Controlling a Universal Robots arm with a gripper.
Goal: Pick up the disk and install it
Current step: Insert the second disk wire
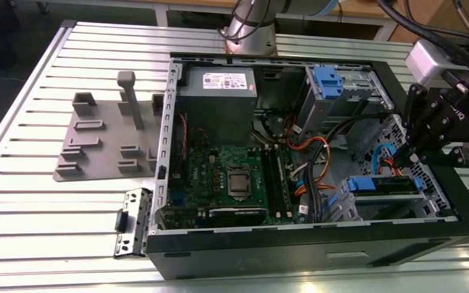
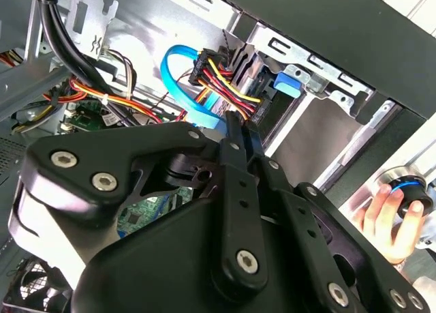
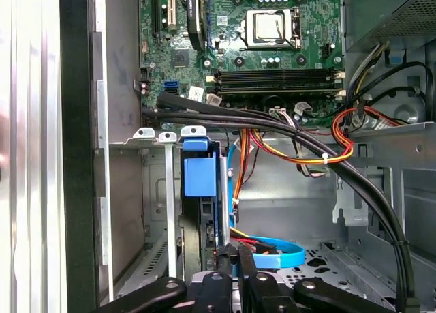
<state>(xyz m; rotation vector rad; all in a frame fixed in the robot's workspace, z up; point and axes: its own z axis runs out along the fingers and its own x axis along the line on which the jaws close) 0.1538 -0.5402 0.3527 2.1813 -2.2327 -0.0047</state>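
Disk seated in the case's drive cage

From the exterior view's left: motherboard, then the disk in its cage at the open computer case's lower right corner; the gripper hovers just above, fingers closed, holding a cable connector.

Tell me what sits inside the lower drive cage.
The disk with its blue rail sits in the cage, cables plugged at its end. Its label is hidden by the cage.
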